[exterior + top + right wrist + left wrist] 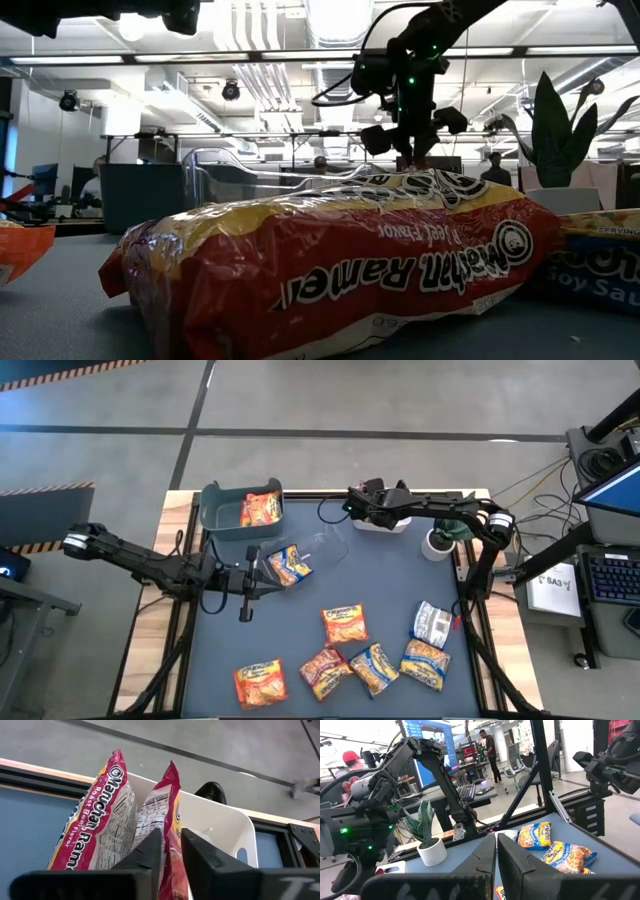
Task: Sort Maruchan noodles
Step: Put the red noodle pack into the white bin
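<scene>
My right gripper (362, 506) is over the white bin (388, 524) at the table's far edge, shut on a dark red noodle packet (172, 800). That packet stands in the bin (220, 822) beside a second dark red packet (102, 815). My left gripper (252, 580) is shut and empty, held level next to the clear bin (305, 555). A blue-yellow packet (290, 566) lies in the clear bin. The teal bin (215, 510) holds an orange packet (262, 509). Several more packets lie on the near half of the table, among them an orange one (343, 624) and a dark red one (325, 669). My right gripper pinches the dark red packet between its two fingers at an edge of the wrapper (171, 851). The fingers slant down from above. The packet stands upright in the white bin, with its upper end (171, 772) rising beyond the fingertips.
A small plant in a white pot (437, 544) stands right of the white bin, under my right arm. In the low view a dark red packet (330, 270) fills the foreground. People are in the room beyond the table.
</scene>
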You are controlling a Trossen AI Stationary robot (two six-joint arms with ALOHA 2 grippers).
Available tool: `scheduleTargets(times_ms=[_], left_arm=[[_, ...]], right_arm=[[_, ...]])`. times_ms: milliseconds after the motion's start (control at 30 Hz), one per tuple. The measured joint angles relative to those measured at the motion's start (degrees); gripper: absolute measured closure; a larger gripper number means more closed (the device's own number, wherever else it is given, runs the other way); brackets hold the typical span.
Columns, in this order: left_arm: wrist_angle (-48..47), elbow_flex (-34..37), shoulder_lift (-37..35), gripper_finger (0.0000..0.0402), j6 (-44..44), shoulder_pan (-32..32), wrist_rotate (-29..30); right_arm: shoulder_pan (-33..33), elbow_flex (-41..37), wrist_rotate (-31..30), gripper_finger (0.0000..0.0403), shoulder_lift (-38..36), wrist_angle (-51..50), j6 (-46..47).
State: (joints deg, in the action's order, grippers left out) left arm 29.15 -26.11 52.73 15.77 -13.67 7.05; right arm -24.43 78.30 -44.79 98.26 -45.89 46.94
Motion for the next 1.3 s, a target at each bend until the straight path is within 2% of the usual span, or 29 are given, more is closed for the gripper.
scheduleTargets(times_ms=[267, 467, 600, 800, 1300], left_arm=[[0.00, 0.00, 0.00, 0.0401, 0.00, 0.00, 0.00], [-0.02, 0.00, 0.00, 0.0402, 0.00, 0.01, 0.00], [0.00, 0.00, 0.00, 0.0402, 0.00, 0.02, 0.00], [-0.03, 0.00, 0.00, 0.0402, 0.11, 0.00, 0.00], [-0.04, 0.00, 0.00, 0.0402, 1.07, 0.02, 0.00]], right_arm=[[0.00, 0.14, 0.72, 0.0272, -0.94, -0.46, -2.92], [-0.50, 2.24, 7.89, 0.0259, -4.85, -1.53, -5.57], [-3.52, 3.39, 11.55, 0.0289, -6.98, -6.00, -5.99], [-9.15, 1.97, 17.31, 0.0381, -6.12, -8.16, -8.45], [-8.83, 0.74, 20.31, 0.0394, 0.27, -7.31, -8.44]])
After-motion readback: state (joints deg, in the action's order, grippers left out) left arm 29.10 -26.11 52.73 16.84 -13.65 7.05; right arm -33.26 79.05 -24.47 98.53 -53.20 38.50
